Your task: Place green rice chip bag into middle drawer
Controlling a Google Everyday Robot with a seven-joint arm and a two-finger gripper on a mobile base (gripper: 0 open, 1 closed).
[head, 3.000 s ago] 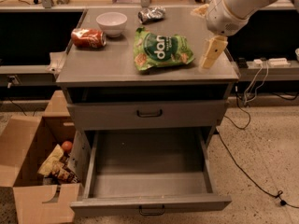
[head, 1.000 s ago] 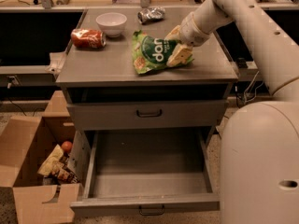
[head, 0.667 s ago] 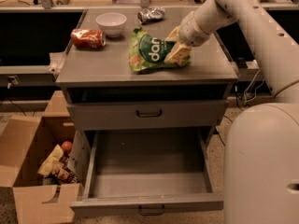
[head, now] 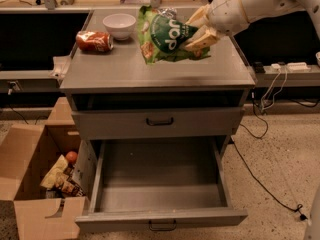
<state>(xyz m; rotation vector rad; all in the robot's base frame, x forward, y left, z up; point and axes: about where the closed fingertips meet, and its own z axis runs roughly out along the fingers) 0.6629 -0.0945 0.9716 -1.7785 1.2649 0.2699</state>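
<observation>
Cream two-finger gripper [head: 201,32] clenched on right edge of crinkly green rice chip bag [head: 165,36], long axis running left from it over grey cabinet top [head: 110,69] — open wide grey metal middle drawer [head: 160,184] well below gripper, nearer camera.

**Head count at the cabinet**

On the cabinet [head: 125,71] top: one bowl [head: 119,24], one can [head: 94,41], one silver item. Just above it, one gripper [head: 199,30] clamped on one green bag [head: 167,36]. In its front, two drawers: a shut drawer [head: 160,121] and an open drawer [head: 160,184]. Left of it, one box [head: 30,184].
</observation>
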